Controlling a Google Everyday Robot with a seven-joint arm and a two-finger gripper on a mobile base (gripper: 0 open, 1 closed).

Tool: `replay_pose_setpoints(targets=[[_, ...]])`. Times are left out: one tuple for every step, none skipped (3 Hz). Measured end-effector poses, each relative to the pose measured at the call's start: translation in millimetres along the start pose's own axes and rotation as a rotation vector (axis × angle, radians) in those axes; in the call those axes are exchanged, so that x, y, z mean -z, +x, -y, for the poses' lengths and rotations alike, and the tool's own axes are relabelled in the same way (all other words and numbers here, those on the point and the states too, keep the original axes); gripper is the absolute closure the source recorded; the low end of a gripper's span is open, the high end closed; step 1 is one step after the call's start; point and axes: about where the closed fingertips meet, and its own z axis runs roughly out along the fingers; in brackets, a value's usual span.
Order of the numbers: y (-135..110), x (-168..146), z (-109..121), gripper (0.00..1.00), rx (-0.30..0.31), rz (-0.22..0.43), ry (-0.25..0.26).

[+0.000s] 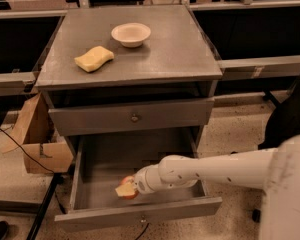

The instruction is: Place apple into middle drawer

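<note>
The apple (127,188), red-orange with a pale patch, is low inside the open middle drawer (140,215), near its front left. My gripper (130,187) at the end of the white arm is opening around the apple, reaching in from the right. The drawer is pulled out wide below the closed grey drawer front (132,118) with a small knob. Whether the apple touches the drawer floor I cannot tell.
On the cabinet top (165,59) sit a white bowl (131,34) and a yellow wavy sponge (94,58). A cardboard box (37,141) stands left of the cabinet, with a black cable on the floor. A dark chair is at the right.
</note>
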Motion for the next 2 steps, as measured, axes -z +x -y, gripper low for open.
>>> replay_pose_setpoints(targets=[[0,-14,4,0.54,-0.150,0.002,0.126],[-14,-16,20,0.29,-0.237,0.077,0.229]])
